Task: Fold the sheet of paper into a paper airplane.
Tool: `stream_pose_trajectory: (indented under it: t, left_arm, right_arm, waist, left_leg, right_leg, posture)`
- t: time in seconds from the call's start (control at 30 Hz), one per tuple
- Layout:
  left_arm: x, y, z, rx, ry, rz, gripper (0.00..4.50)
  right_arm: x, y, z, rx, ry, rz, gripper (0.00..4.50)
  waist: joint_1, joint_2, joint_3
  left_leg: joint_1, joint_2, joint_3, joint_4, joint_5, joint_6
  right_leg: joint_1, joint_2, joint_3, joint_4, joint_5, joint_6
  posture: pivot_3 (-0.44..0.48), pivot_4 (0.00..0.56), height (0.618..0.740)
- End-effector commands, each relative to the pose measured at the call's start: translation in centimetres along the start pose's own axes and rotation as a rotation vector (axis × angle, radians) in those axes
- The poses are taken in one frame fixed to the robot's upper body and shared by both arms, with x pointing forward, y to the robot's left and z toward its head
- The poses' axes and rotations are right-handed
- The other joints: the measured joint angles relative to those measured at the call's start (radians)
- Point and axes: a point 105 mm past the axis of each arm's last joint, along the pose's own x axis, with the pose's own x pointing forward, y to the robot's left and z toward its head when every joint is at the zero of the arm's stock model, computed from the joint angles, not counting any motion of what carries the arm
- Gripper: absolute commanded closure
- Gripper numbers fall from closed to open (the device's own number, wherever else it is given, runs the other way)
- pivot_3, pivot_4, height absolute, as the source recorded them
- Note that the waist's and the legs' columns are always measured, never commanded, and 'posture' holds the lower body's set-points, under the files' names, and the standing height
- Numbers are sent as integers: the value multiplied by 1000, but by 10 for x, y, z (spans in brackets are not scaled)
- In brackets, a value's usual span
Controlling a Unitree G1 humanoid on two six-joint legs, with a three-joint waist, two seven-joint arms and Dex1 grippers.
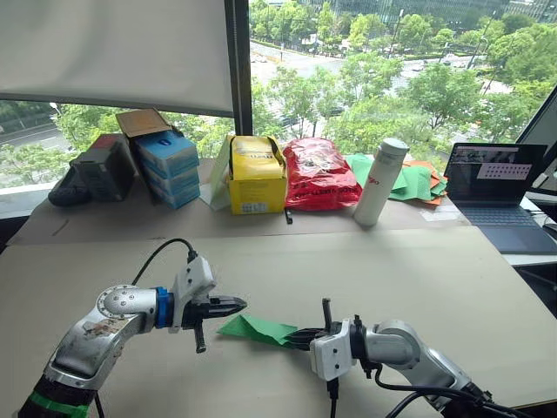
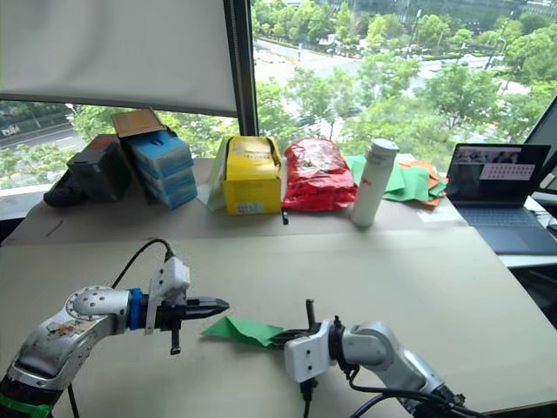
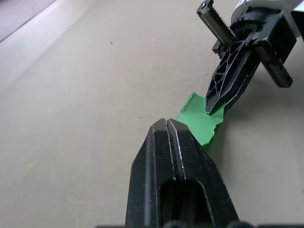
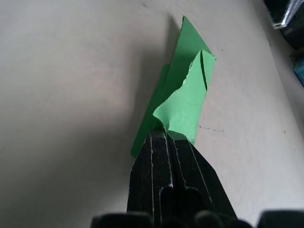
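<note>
The sheet of paper [image 1: 257,328] is bright green and folded into a narrow pointed wedge with layered flaps, the shape of a paper airplane. It rests on the tan table [image 1: 418,270], with its point toward my left. My right gripper [image 1: 292,338] is shut on its right end, and the right wrist view shows the paper [image 4: 187,95] pinched between the fingertips [image 4: 154,142]. My left gripper [image 1: 235,305] hovers just above and left of the wedge's point, shut and empty. The left wrist view shows its shut tips [image 3: 165,124] short of the paper [image 3: 202,121].
Along the window at the back stand blue boxes [image 1: 165,165], a yellow box [image 1: 257,174], a red bag [image 1: 318,172] and a white bottle [image 1: 380,181]. A heap of green and orange sheets [image 1: 413,183] and a laptop [image 1: 496,187] are at the back right.
</note>
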Motion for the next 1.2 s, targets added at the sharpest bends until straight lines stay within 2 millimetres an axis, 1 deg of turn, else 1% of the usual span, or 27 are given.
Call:
stream_pose_trajectory:
  t: [0.03,0.17,0.27,0.33,0.37,0.4,0.43,0.47,0.57,0.6,0.73,0.77,0.83,0.9,0.97,1.0,1.03,1.13,1.2]
  left_arm:
    - [14,-13,4,-32,-39,-65,4500]
    - [26,-16,-19,-42,24,-71,4500]
    - [28,-11,-48,-43,100,-35,4500]
    - [29,-12,-56,-41,122,-36,4500]
    - [29,-13,-60,-38,132,-37,4500]
    - [29,-13,-65,-32,150,-39,4500]
    - [28,-14,-69,-24,167,-41,4500]
    - [28,-14,-73,-16,182,-41,4500]
    - [29,-16,-78,-14,191,-46,4500]
    - [30,-17,-79,-19,186,-45,4500]
    - [32,-17,-78,-22,177,-43,4500]
    - [32,-16,-77,-20,176,-41,4500]
    - [33,-16,-75,-20,171,-39,4500]
    - [33,-15,-73,-22,163,-31,4500]
    - [34,-15,-72,-24,155,-23,4500]
    - [34,-16,-71,-24,155,-21,4500]
    - [35,-16,-72,-26,155,-20,4500]
    - [35,-18,-72,-28,155,-19,4500]
    - [35,-18,-72,-28,155,-17,4500]
  right_arm:
    - [-2,12,-15,55,72,57,4472]
    - [-2,13,-14,82,75,61,4472]
    - [-3,8,-12,122,74,32,4472]
    - [-2,6,-10,134,69,23,4472]
    - [-2,5,-8,137,65,21,3895]
    - [-2,4,-6,136,61,17,3603]
    - [-2,3,-5,136,61,14,3202]
    - [-2,3,-4,137,61,13,2939]
    - [-2,-1,0,148,56,9,1948]
    - [-3,-3,4,173,45,11,1556]
    - [-6,-10,25,303,-24,46,1556]
    - [-7,-15,33,315,-48,53,1556]
    - [-9,-23,41,330,-76,52,1556]
    - [-7,-38,48,407,-121,0,1556]
    - [-3,-55,50,505,-139,-57,2066]
    - [2,-62,47,548,-122,-81,2342]
    - [6,-64,44,575,-98,-85,2723]
    - [13,-64,36,614,-30,-80,3721]
    - [17,-56,32,618,16,-38,4465]
  waist:
    - [-1,0,0]
    - [-1,0,0]
    - [0,0,0]
    - [1,0,0]
    - [1,0,0]
    - [2,0,0]
    - [2,0,0]
    - [3,0,0]
    - [5,0,0]
    - [5,0,0]
    - [8,0,0]
    - [8,0,0]
    - [10,0,0]
    - [11,0,0]
    - [10,0,0]
    - [10,0,0]
    - [10,0,0]
    - [13,0,0]
    - [13,0,0]
  left_leg:
    - [1,0,0,0,0,0]
    - [1,0,1,0,0,0]
    - [1,0,1,0,0,-1]
    - [1,0,1,0,0,-1]
    - [0,0,1,0,0,0]
    - [0,0,1,0,0,0]
    - [0,0,0,0,0,0]
    - [0,0,0,0,0,0]
    - [0,0,0,0,0,0]
    - [0,0,0,0,0,1]
    - [0,0,0,0,-1,1]
    - [-1,0,0,0,-1,1]
    - [-1,-1,0,0,-1,2]
    - [-1,-1,0,0,-1,2]
    - [-1,-1,0,0,-1,2]
    - [-1,-1,0,0,-1,2]
    - [-1,-1,0,0,-1,2]
    - [-3,-1,0,0,-1,2]
    - [-4,-2,0,0,-1,2]
  right_leg:
    - [1,0,0,0,0,0]
    - [0,1,1,0,0,0]
    - [0,2,1,0,0,0]
    - [0,2,1,0,0,0]
    - [0,2,1,0,0,0]
    - [-1,1,1,0,0,0]
    - [-1,1,1,0,0,0]
    - [0,0,1,0,0,0]
    - [0,-5,1,0,0,0]
    - [0,-6,1,0,0,0]
    - [-1,-7,0,0,0,0]
    - [-1,-7,0,0,0,0]
    - [-1,-8,-1,0,0,0]
    - [-1,-8,-1,0,0,0]
    - [-1,-8,-2,0,0,0]
    - [-1,-8,-2,0,0,0]
    - [-2,-8,-2,1,0,0]
    - [-2,-9,-3,0,0,0]
    - [-3,-10,-5,0,0,0]
  posture:
    - [0,150,740]
    - [0,150,740]
    - [0,150,740]
    - [0,150,740]
    - [0,150,740]
    - [0,150,740]
    - [0,150,740]
    - [0,150,740]
    - [0,150,740]
    - [0,150,740]
    - [0,150,740]
    - [0,150,740]
    - [0,150,740]
    - [0,150,740]
    - [0,150,740]
    - [0,150,740]
    - [0,150,740]
    - [0,150,740]
    - [0,150,740]
